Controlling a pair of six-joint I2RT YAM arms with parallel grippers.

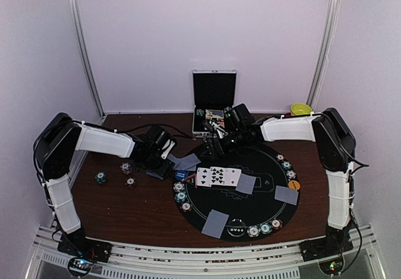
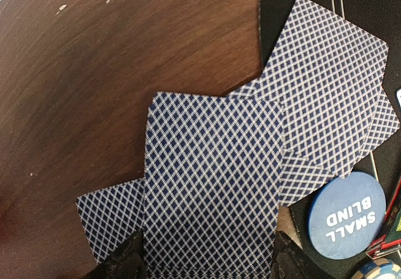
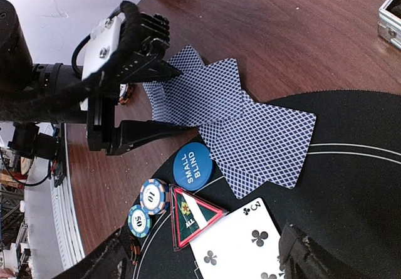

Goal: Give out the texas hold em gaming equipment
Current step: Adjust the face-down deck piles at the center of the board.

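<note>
We see a brown table (image 1: 125, 210) carrying a round black mat (image 1: 250, 207), with a silver case (image 1: 214, 91) standing open behind the mat. The left gripper (image 1: 164, 165) reaches in from the left to the mat's left rim, and its fingers (image 2: 128, 261) stand at a middling width, pressed against the two long edges of a top card (image 2: 213, 185), which they hold back up. That card's long axis runs straight out along the fingers, its far short end pointing toward the mat. Under it lies a fan (image 2: 326, 84) of face-down cards, splayed at different angles and straddling the rim, partly on wood, partly on felt. The right gripper (image 1: 216, 143) hangs over the mat's far side, near the fan, with its fingers (image 3: 304, 254) spread wide and nothing between them. A row of face-up cards (image 1: 218, 177) lies overlapped, the row running left to right across the mat's middle; one of them is a three of clubs. Three single cards (image 1: 215, 224) rest face down on the felt, well apart. A blue button (image 3: 192, 164) marked SMALL BLIND lies just beside the fan, and an orange button (image 1: 294, 184) sits at the right rim. Striped chips (image 1: 263, 229) dot the rim in small groups, and three loose chips (image 1: 126, 167) lie on the wood to the left.
</note>
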